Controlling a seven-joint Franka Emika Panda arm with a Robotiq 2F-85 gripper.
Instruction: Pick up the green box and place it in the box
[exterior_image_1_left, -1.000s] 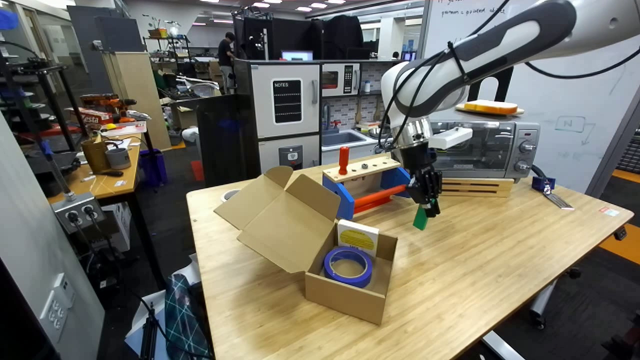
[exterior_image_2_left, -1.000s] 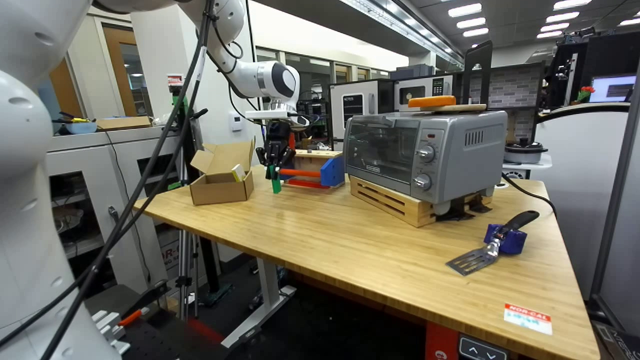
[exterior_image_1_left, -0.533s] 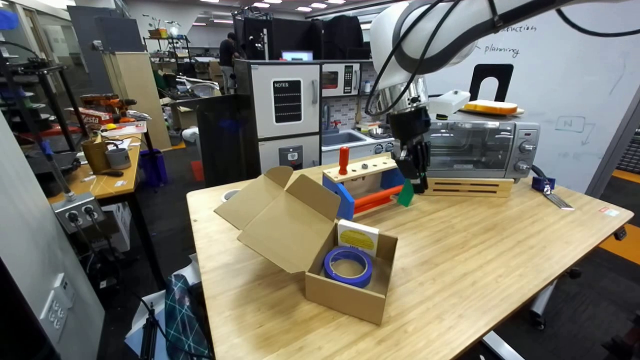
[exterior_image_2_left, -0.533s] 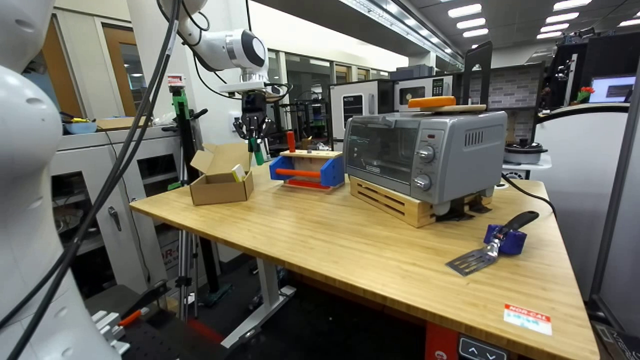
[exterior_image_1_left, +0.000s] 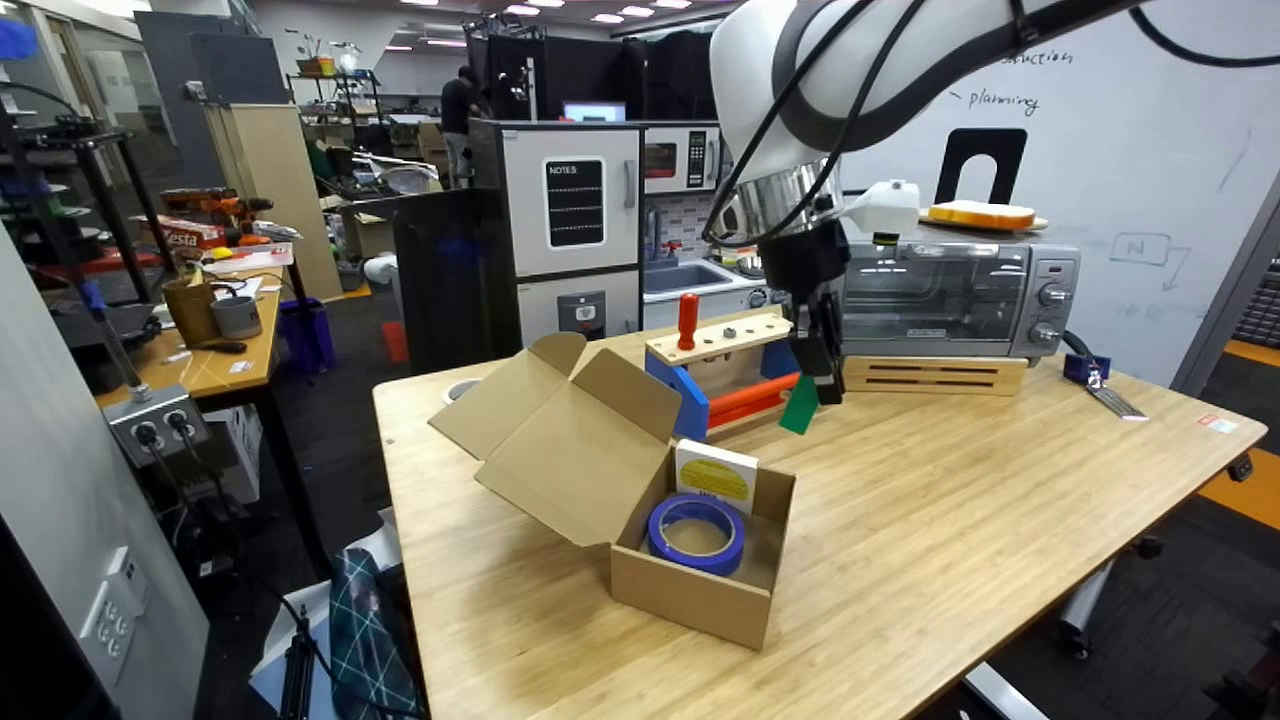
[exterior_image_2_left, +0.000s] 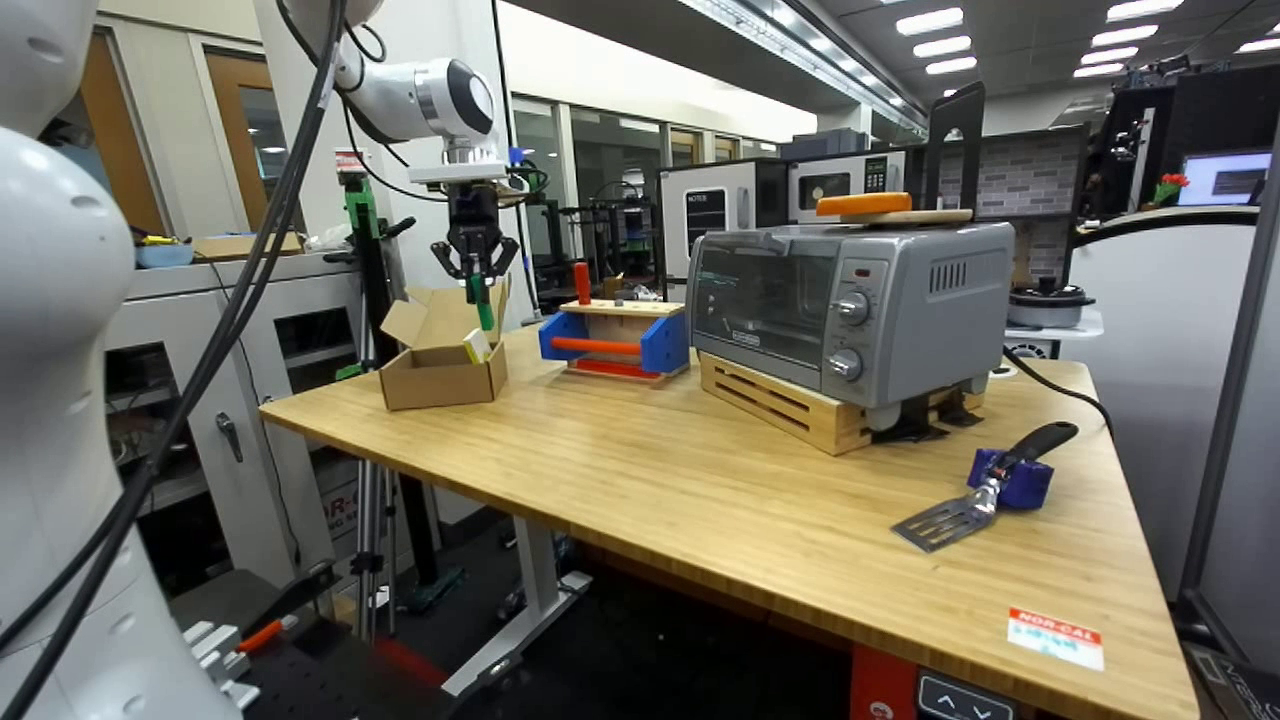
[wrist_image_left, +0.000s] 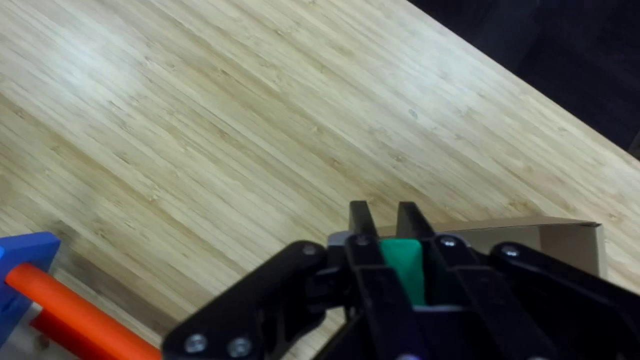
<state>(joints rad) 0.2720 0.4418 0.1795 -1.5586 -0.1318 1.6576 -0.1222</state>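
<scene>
In an exterior view my Panda arm (exterior_image_1_left: 940, 50) extends from two o'clock, wrist bent, its Robotiq gripper (exterior_image_1_left: 818, 386) pointing nearly to six. In it I hold the green block (exterior_image_1_left: 799, 409), slightly tilted in the air, at one o'clock from the cardboard carton (exterior_image_1_left: 690, 597).

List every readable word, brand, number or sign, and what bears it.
"NOTES": toy fridge
"planning": whiteboard
"N": whiteboard
"NOR-CAL": table sticker
"esta": red box, start unclear
Arrows up, down: control panel
Too small, blurred or hidden: toaster oven print, white box label, table sticker's lower lines, lettering behind the tripod, other whiteboard marks.
</scene>
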